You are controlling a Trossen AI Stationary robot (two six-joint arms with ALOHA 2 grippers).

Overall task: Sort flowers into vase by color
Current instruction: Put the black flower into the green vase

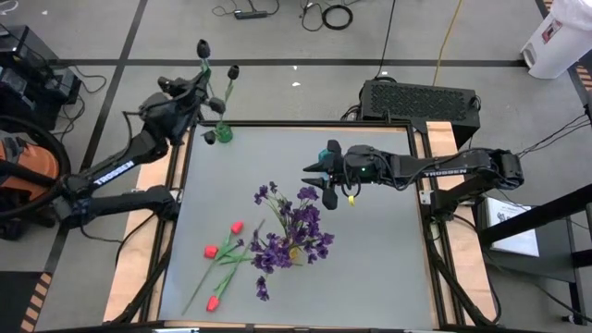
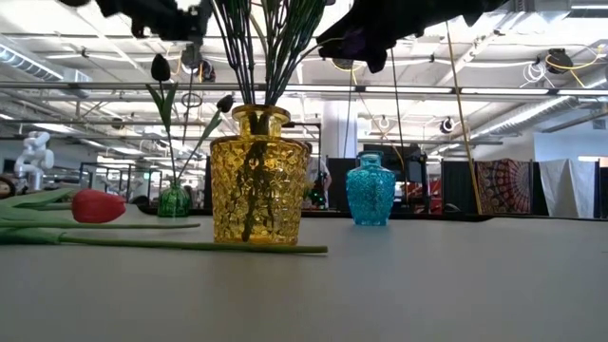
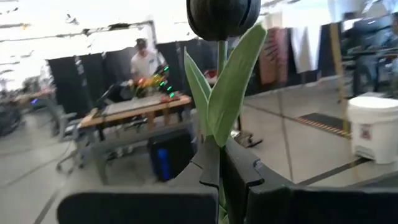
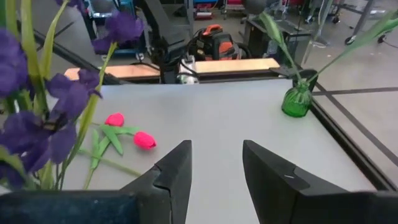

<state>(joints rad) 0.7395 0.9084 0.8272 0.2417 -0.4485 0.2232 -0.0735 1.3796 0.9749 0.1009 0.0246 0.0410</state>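
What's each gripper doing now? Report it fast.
Left gripper: shut on a black-headed flower stem.
Right gripper: open, holding nothing.

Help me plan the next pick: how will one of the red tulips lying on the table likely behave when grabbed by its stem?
Probably light: the red tulip has a small head on a thin green stem. The long stem lies flat along the table, so pinching it could be fiddly, and it may flex. Gripped far from the head, it could droop or swing.

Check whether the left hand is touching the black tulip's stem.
Touching. The left wrist view shows the left hand shut on the black tulip, its green stem pinched between the fingers with no gap.
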